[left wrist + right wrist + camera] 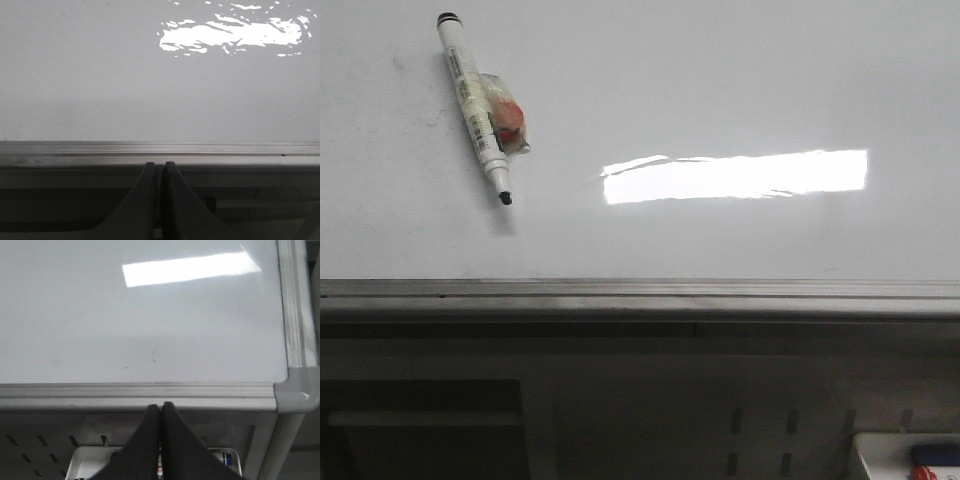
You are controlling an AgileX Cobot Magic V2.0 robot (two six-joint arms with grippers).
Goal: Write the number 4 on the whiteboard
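In the front view, a pen (475, 105), uncapped with tip pointing toward the rail (640, 292), is lying on the blank whiteboard (720, 80), left of the glare (735, 175); no 4 is showing. It is looking light, stiff and slick, best pinched mid-barrel beside its taped orange tag (507, 118). In the wrist views, the left gripper (160, 175) and right gripper (160, 415) are hanging below the rail, pressed together and holding nothing.

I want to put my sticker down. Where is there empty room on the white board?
Most of the whiteboard is bare: everything right of the marker, down to the grey edge rail. Only the far left part, where the marker lies, is taken.
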